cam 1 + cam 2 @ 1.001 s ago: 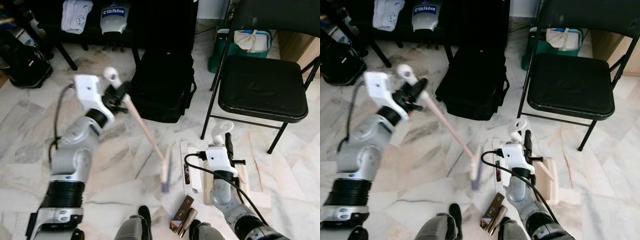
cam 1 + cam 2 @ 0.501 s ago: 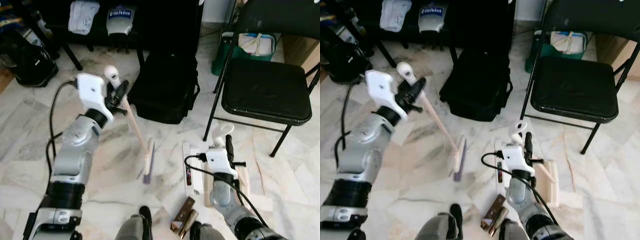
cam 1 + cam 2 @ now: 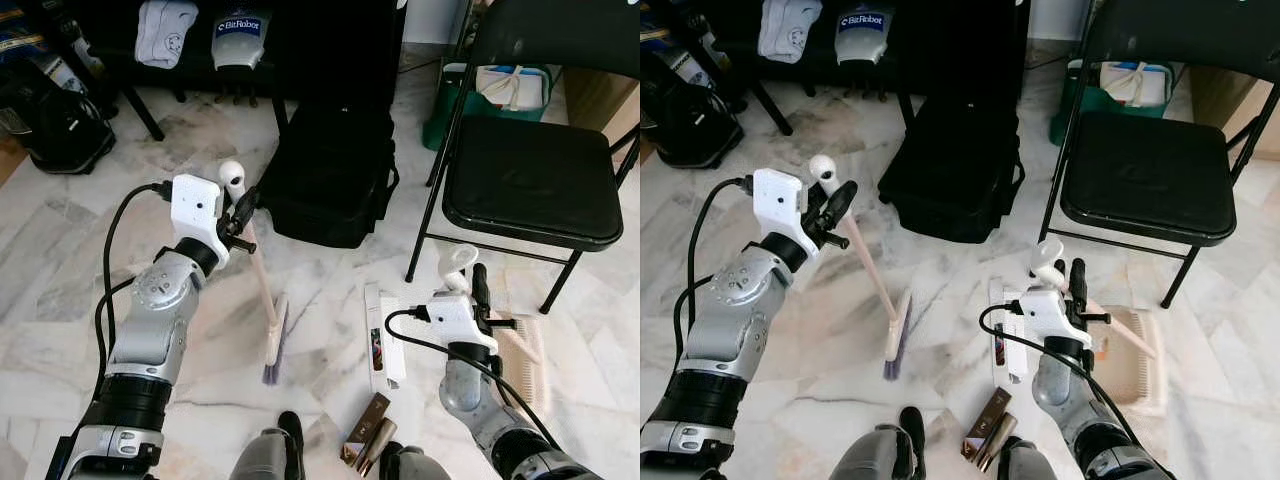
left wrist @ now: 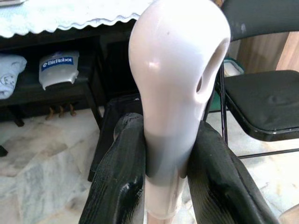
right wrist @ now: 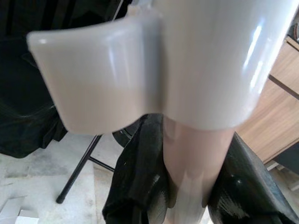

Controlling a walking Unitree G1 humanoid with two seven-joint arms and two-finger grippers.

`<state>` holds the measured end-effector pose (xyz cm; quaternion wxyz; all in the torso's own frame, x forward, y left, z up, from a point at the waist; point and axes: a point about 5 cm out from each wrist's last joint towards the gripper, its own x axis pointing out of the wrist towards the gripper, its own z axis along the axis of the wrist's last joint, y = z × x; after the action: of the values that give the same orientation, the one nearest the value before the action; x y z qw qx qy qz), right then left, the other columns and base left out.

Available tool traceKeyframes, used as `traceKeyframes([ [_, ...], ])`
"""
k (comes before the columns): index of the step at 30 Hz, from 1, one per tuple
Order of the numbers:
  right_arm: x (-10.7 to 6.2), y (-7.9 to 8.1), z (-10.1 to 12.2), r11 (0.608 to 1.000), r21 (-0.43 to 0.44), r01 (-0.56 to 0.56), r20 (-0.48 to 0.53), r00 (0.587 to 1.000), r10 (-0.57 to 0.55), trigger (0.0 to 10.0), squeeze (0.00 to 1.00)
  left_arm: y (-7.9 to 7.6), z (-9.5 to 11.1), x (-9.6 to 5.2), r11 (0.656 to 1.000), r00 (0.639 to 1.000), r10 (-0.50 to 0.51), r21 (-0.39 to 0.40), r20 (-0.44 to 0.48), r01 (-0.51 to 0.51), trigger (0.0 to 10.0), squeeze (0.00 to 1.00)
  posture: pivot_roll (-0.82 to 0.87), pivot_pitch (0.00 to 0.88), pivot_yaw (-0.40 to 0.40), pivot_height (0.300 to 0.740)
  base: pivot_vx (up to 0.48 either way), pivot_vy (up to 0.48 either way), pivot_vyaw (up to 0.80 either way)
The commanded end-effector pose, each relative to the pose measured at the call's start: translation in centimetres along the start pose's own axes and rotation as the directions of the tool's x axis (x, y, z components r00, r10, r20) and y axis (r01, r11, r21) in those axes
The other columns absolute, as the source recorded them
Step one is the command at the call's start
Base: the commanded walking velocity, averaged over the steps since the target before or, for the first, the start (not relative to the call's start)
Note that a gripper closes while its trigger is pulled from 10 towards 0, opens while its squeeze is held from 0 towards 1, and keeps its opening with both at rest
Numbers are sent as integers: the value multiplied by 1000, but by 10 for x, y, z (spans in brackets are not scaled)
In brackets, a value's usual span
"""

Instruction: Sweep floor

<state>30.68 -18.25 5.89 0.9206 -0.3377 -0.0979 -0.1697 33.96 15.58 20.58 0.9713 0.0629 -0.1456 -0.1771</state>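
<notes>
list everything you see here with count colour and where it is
broom: 1, pale handle, purple bristles on the floor, held by left gripper
dustpan: 1, beige, on floor at right, handle held by right gripper
folding chair: 1, black, upper right
backpack: 1, black, on floor, centre
white box: 1, flat on floor between the arms
brown packets: 2, near the robot's feet
green bag: 1, behind the chair
left gripper: shut on broom handle
right gripper: shut on dustpan handle
</notes>
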Motion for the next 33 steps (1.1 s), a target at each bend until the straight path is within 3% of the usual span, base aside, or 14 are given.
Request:
traceKeyframes([
  [1,-3,3,0,1000,-14,-15,3,1000,15,10000,0,4,0,-3,1000,1000,-2,28,5,1,10000,0,194,296,116,740,0,0,0],
  [8,14,-3,9,1000,15,14,19,1000,-14,10000,0,5,-1,-3,1000,1000,6,23,7,-6,10000,0,182,301,110,740,0,0,0],
  [10,19,-6,10,993,115,33,-39,999,-28,10000,0,6,-5,-4,1000,1000,16,-3,-6,-16,10000,0,176,296,107,740,0,0,0],
  [11,24,-11,8,973,212,85,-114,992,-62,10000,0,9,-11,-5,997,999,42,-65,-24,-44,10000,0,173,291,106,740,0,0,0],
  [13,29,-17,5,950,270,156,-174,978,-112,10000,0,15,-18,-7,989,996,78,-124,-46,-84,10000,0,167,281,105,740,0,0,0],
  [20,34,-25,7,945,273,181,-147,978,-145,10000,0,29,-21,-12,973,989,135,-183,-59,-143,10000,0,162,255,101,740,0,0,0],
  [24,22,-21,-2,952,279,125,-156,984,-83,10000,0,36,-24,-17,951,984,168,-253,-61,-179,10000,0,163,238,99,740,0,0,0],
  [33,-2,-12,-15,974,215,68,-163,986,-33,10000,0,35,-31,-15,930,977,203,-300,-64,-212,10000,0,175,223,96,740,0,0,0],
])
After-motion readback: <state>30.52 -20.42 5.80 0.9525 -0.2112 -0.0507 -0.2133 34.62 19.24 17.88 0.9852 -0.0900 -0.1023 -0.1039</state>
